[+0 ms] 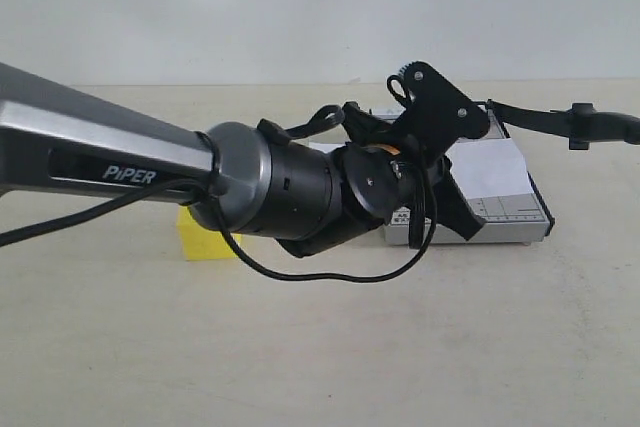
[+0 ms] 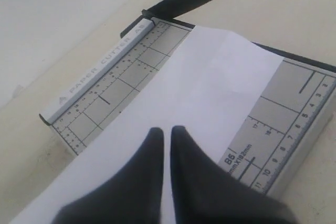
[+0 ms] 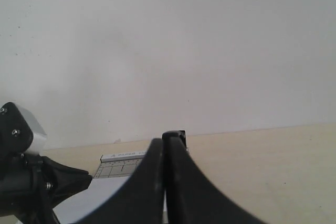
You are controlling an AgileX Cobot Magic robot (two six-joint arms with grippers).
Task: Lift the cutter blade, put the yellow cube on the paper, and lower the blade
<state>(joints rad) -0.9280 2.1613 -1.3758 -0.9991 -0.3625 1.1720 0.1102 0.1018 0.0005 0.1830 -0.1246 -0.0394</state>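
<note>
The right gripper [image 3: 167,140] is seemingly pinching the raised cutter blade [image 1: 530,113] while the left gripper [image 2: 165,130] (fingers together, empty) is hovering over the paper [image 2: 210,87], so next it is needing to open around the yellow cube [image 1: 205,239] waiting on the table [image 1: 320,347]

"PiPER" on arm [image 1: 100,147]; "PAPER CUTTER", "B6" on cutter board [image 2: 299,98]

paper [image 2: 210,87] top: free | cutter blade [image 1: 530,115]: raised | left arm [image 1: 100,152]: partly hides yellow cube [image 1: 203,239]

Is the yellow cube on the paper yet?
No, the yellow cube sits on the table, well apart from the paper.
</note>
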